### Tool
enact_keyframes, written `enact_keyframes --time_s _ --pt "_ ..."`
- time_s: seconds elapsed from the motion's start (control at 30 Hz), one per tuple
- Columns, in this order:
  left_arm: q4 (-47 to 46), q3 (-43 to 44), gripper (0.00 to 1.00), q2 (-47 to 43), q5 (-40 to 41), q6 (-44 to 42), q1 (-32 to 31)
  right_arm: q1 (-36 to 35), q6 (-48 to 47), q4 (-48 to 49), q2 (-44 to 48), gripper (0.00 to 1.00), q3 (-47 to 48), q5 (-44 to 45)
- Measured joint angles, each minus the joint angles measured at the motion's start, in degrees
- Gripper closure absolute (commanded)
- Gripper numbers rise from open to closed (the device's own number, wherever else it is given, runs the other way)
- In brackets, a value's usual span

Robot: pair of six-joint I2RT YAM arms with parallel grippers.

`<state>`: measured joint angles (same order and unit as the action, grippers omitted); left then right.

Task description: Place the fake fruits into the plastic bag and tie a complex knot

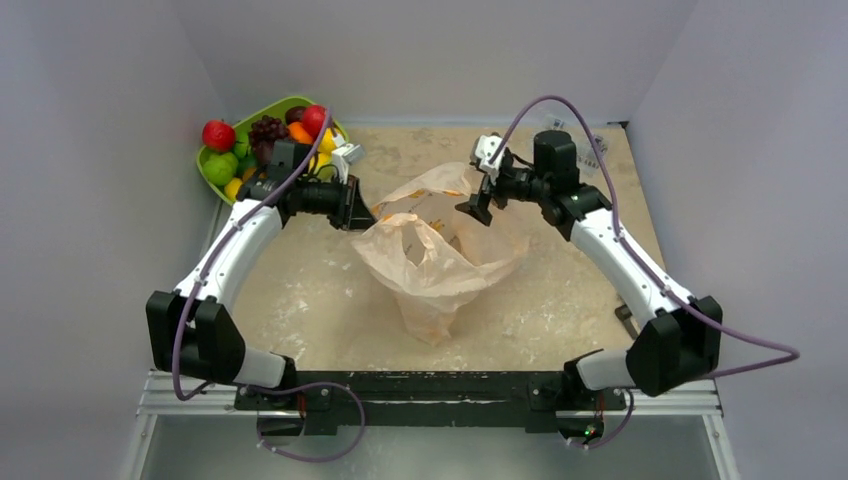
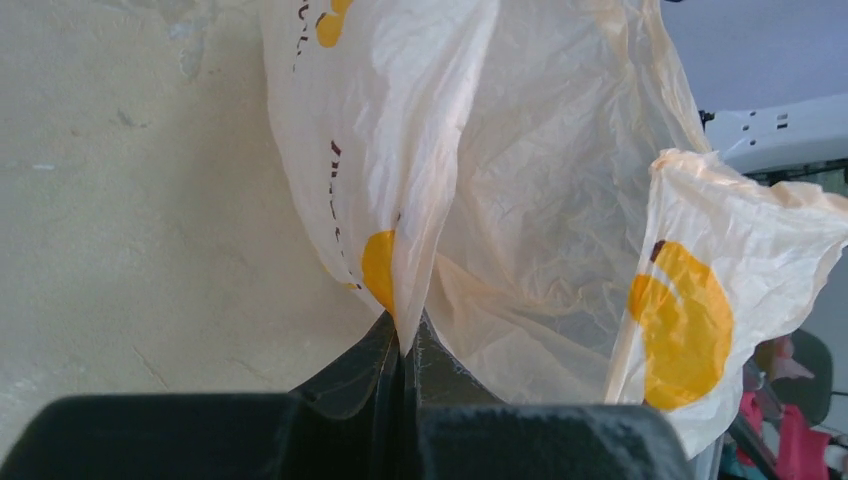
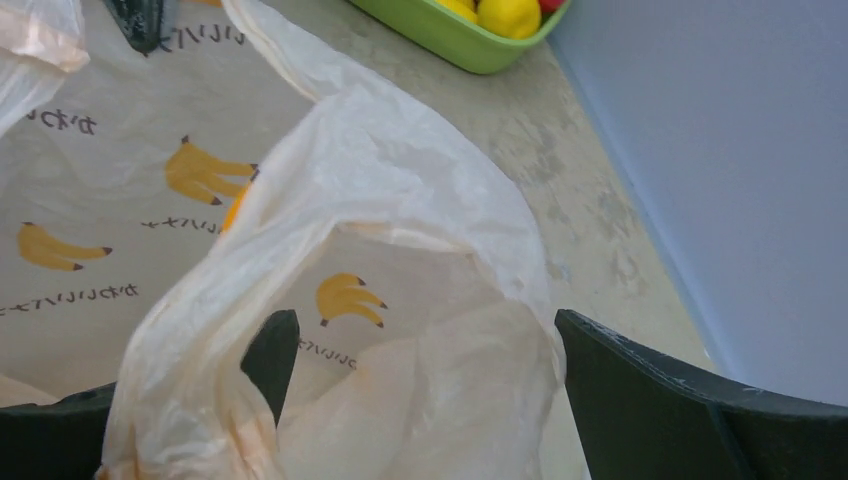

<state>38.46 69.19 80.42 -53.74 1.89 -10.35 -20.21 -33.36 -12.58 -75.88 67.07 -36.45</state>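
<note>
Peach-orange film fills the middle of the scene: the plastic bag (image 1: 430, 262) stands crumpled on the mottled beige surface (image 1: 320, 300), its mouth gaping upward between the two arms. The left gripper (image 1: 358, 208) is at the bag's left rim. In the left wrist view its fingers (image 2: 385, 365) are pressed together on a pinched fold of the film, just below an orange print.

The right gripper (image 1: 478, 208) hangs at the bag's far right rim. Its wrist view shows the dark fingers (image 3: 640, 390) spread wide apart, with a loose loop of the bag's film billowing up between them and draping over the left-hand finger. They are not pressing on it. Banana prints and dark lettering show on the bag wall beyond.

The fake fruits (image 1: 300, 130) are heaped in the lime-green tray (image 1: 275, 103) at the far left corner of the surface, well apart from the bag. Among them are a red fruit (image 1: 218, 134) at the tray's outer edge and a dark grape bunch (image 1: 268, 129).
</note>
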Motion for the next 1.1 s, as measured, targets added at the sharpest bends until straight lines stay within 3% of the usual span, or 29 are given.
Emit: enact_keyframes --time_s 0.07,0.17,0.23,0.3,0.37,0.43,0.5,0.67,0.73,0.83,0.97,1.03,1.1 --pt "1.0 2.1 1.00 1.1 0.0 -2.2 -1.0 0.0 -1.2 -1.1 -4.0 0.16 3.1 -4.4" --pt "3.3 5.9 1.00 2.9 0.2 -5.9 -2.0 0.0 -2.4 -4.2 -10.9 0.69 9.9 -8.9" --pt "5.0 8.6 0.74 4.1 0.7 -8.2 -2.2 0.1 -2.8 -6.9 -15.1 1.00 14.8 -11.1" --pt "6.6 11.4 0.42 5.0 2.2 -11.1 -2.1 0.3 -2.1 -9.2 -17.3 1.00 17.6 -12.8" --pt "7.9 13.9 0.21 5.1 4.0 -13.5 -1.8 0.5 0.0 -11.1 -17.8 1.00 18.8 -14.6" --pt "8.0 15.5 0.08 4.3 4.4 -14.9 -0.9 0.7 2.4 -12.1 -17.4 1.00 19.0 -15.9" --pt "7.7 16.1 0.03 2.3 4.1 -16.3 1.2 0.8 5.7 -12.3 -16.3 1.00 18.8 -16.8" --pt "10.8 20.3 0.04 -4.5 0.9 -23.6 2.7 0.8 13.1 -9.6 -11.0 1.00 13.9 -17.3" --pt "13.0 22.7 0.06 -6.3 -0.4 -26.8 -0.1 0.7 15.1 -8.4 -9.9 1.00 12.3 -17.3" --pt "14.0 23.6 0.00 -7.3 0.3 -28.5 -6.0 0.7 16.9 -7.0 -9.9 1.00 11.1 -17.2" --pt "16.9 24.7 0.00 -3.0 1.5 -27.9 -10.5 0.7 18.7 -6.0 -9.9 1.00 9.8 -17.0" --pt "21.5 25.6 0.16 0.4 1.0 -29.7 -11.8 0.7 19.3 -5.8 -9.9 1.00 9.6 -17.0" --pt "27.3 25.4 0.41 2.0 0.8 -32.2 -12.4 0.8 19.6 -5.8 -9.9 1.00 9.4 -16.7"
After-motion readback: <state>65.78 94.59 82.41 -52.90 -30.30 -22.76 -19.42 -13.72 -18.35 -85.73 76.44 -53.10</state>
